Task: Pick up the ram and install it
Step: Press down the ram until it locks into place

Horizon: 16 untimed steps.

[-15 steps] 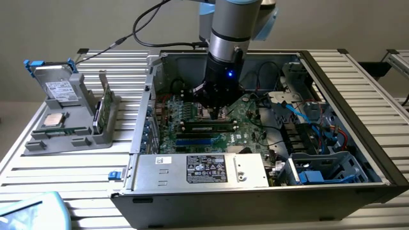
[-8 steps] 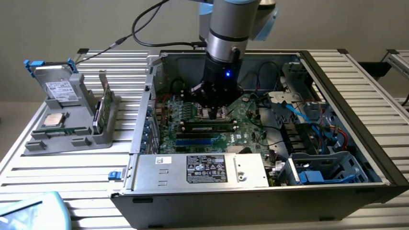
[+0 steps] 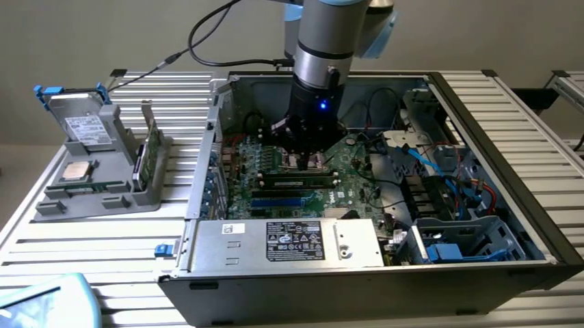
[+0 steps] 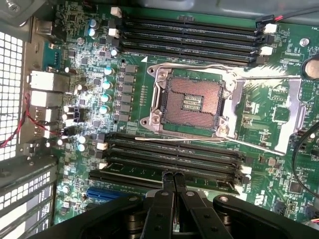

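One arm reaches down into the open case [image 3: 493,171], and its gripper [image 3: 306,162] sits low over the motherboard [image 3: 351,184]. In the wrist view the gripper [image 4: 174,178] has both fingers [image 4: 163,199] pressed together with no gap and nothing between them. Their tips meet right at the long edge of the ram [image 4: 149,172]; whether they actually touch it cannot be told.

The ram [image 3: 294,182] lies flat along one slot of the near bank, just beside the gripper. From the exterior view it shows as one dark stick with a pale label.

The wrist view shows two slot banks. The far bank [image 4: 189,40] has four black slots, all bare. The near bank [image 4: 169,149] also looks like four, and the ram is in the one closest to the fingers. Between the banks is one socket [image 4: 192,102], open, with its metal frame swung aside. One blue slot [image 4: 107,193] lies near the fingers.

On the exterior view's left, one grey holder [image 3: 105,198] stands on the table [image 3: 82,273], well apart from the case. It carries one hard drive [image 3: 84,123], one square chip [image 3: 75,171] and one thin green board [image 3: 150,149] standing on edge
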Each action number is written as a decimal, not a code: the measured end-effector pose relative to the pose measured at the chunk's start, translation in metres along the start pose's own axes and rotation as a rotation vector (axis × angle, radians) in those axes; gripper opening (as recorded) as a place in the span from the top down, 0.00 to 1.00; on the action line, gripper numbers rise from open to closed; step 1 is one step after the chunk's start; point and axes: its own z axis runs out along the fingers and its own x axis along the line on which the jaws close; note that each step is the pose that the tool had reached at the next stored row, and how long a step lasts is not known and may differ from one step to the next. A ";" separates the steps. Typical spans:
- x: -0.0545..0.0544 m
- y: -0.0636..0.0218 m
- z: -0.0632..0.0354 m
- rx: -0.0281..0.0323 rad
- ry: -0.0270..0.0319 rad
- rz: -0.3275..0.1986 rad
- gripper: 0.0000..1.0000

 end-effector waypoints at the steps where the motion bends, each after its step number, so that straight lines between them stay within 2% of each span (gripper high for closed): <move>1: 0.000 0.0000 0.0000 0.0005 0.0002 0.005 0.90; 9: 0.001 0.0002 0.0001 0.0086 0.0009 0.044 0.90; 16: 0.002 0.0003 -0.0006 0.0138 -0.0032 0.063 0.90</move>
